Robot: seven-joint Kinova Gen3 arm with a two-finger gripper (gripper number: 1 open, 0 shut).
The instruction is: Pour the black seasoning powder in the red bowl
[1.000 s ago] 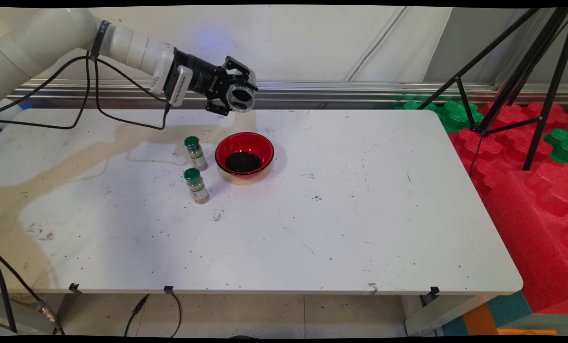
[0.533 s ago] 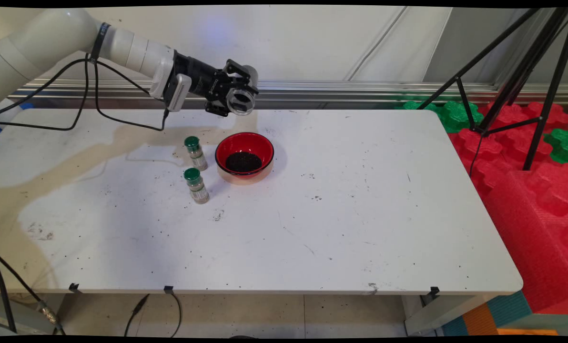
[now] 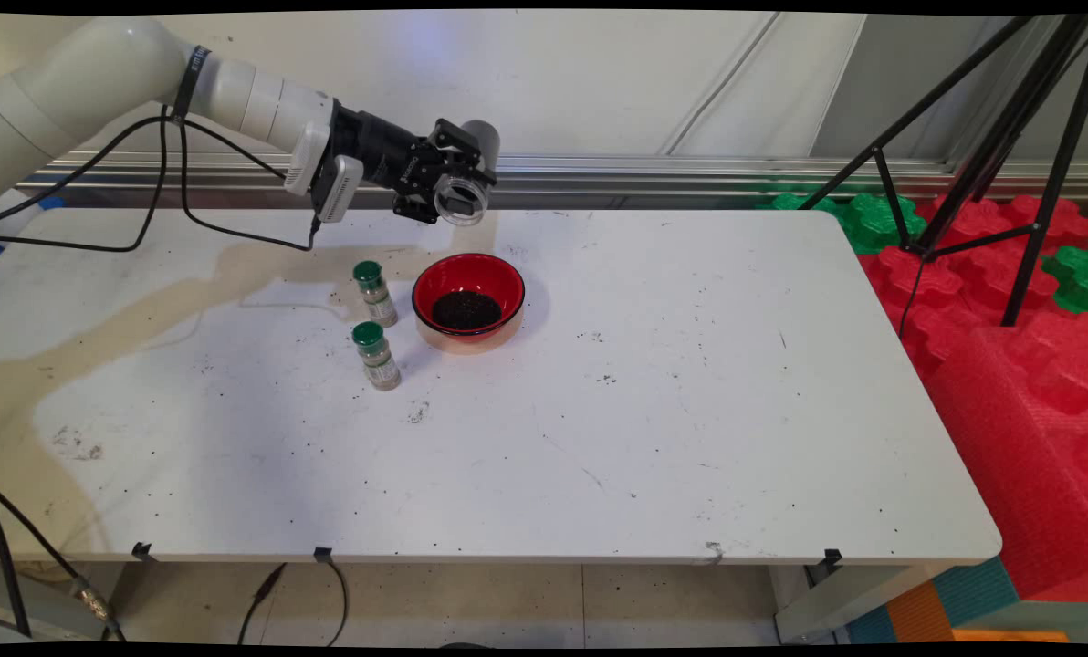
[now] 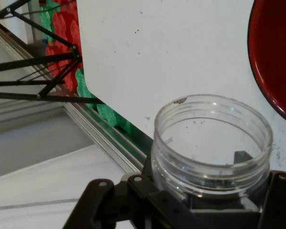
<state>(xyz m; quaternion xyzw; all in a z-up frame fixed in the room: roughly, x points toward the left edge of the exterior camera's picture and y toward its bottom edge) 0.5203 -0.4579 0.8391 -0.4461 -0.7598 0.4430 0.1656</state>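
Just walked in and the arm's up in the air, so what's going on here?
The robot's hand holds a clear, open-mouthed jar tipped on its side in the air, above and behind a red bowl with dark grains in it. The jar looks nearly empty. Two small green-capped bottles stand upright to the left of the bowl on the white table, which is sprinkled with dark specks.

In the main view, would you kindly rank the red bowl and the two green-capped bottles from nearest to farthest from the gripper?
The gripper holds a clear jar above the table's far side.
1. Red bowl, just below the gripper on the near side.
2. Far green-capped bottle, left of the bowl.
3. Near green-capped bottle, closest to the camera.
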